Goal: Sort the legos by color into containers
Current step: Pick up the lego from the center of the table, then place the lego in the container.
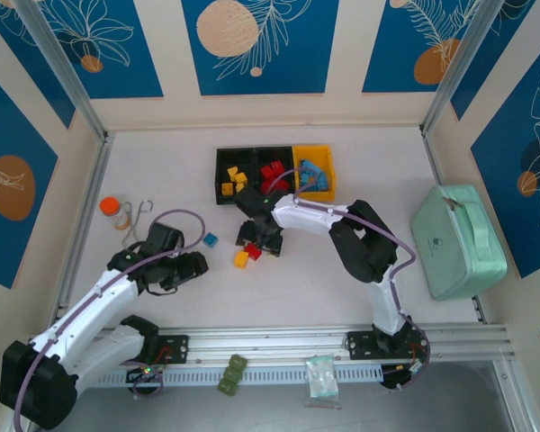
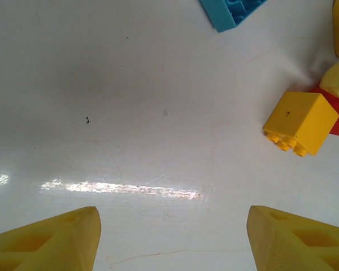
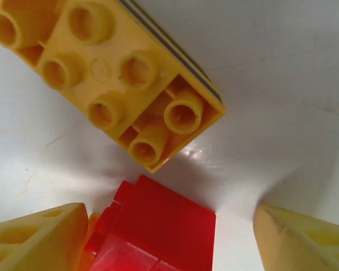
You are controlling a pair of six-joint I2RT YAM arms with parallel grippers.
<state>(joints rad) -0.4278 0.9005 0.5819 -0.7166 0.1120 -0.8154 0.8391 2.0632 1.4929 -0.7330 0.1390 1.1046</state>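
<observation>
While glossy, studded plastic legos (image 1: pixel 242 259) lie loose on the smooth white desk (image 2: pixel 130 113) near three joined rectangular bins (image 1: pixel 219 175), right pincer (image 3: pixel 169 248) gapes wide astride a red brick (image 3: pixel 158 220); left pincer (image 2: pixel 172 243) spread, empty.

Three open-top containers (image 1: pixel 255 149) joined in a row at the far middle of the table. Left black bin (image 1: pixel 219 173) with several yellow bricks (image 1: pixel 236 177); middle black bin (image 1: pixel 274 150) with a heap of red bricks (image 1: pixel 272 171); yellow bin (image 1: pixel 328 175) with light blue bricks (image 1: pixel 310 174). Loose on the white tabletop, nearer than the bins: a lone light blue brick (image 1: pixel 211 239) off to the left; a small yellow brick (image 1: pixel 241 259) tipped on its side, studs facing sideways; just beside it a red brick (image 1: pixel 253 251). Near the red one, a long yellow brick (image 3: pixel 107 79), right side up and slanted, hollow-topped round studs facing up.
</observation>
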